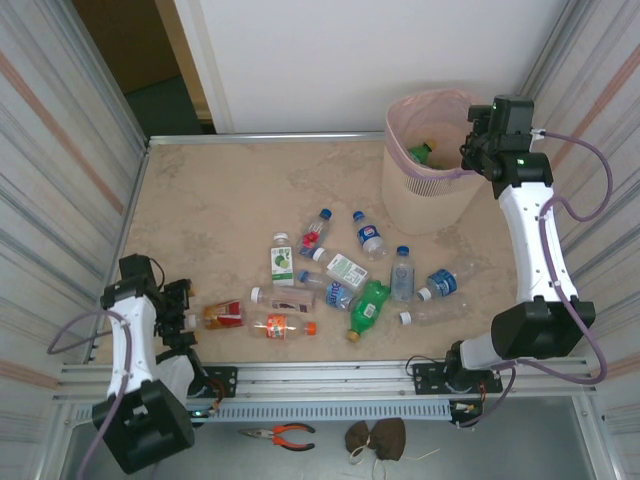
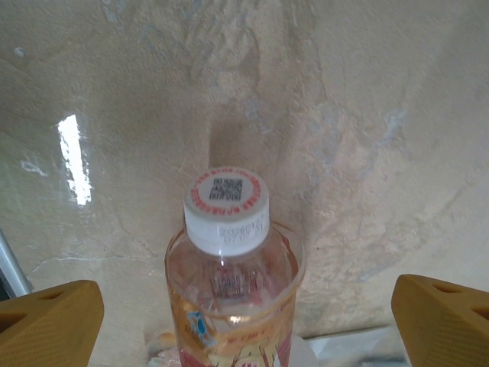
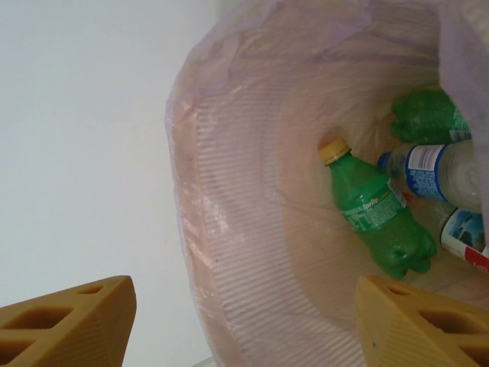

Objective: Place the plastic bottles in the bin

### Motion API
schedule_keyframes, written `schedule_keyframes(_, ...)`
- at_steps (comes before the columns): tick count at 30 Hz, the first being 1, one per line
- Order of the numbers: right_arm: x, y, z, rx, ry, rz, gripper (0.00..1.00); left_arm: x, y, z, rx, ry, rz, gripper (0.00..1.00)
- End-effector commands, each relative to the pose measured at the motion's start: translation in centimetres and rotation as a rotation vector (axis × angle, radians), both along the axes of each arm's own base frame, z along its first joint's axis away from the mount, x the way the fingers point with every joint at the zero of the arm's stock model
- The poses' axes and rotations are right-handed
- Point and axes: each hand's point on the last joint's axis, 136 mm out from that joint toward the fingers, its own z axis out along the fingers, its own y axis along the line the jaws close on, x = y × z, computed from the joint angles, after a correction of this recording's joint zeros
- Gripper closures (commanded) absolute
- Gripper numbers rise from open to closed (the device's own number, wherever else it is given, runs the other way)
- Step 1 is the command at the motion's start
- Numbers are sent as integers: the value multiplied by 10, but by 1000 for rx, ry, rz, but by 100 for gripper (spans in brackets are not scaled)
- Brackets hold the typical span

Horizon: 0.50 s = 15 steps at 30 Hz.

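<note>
Twelve loose bottles [image 1: 367,307], one bin [image 1: 430,212]

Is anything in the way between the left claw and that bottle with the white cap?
Nothing visible. The left claw is open, and the white-capped bottle lies straight ahead of it.
</note>
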Motion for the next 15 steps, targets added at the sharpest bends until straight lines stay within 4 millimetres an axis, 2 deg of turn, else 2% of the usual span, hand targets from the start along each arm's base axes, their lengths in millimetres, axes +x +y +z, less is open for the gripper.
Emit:
schedule_keyframes(1,-10,-10,9,-29,-23,-30,27,6,4,-5,-10,9,-41,6)
schedule_keyframes(11,-21,-18,5,-28,-20,-52,27,23,10,-28,-37,26,-49,27)
schedule_keyframes(15,-25,-22,4,-29,-18,-63,28,23,10,-36,-42,42,-52,30)
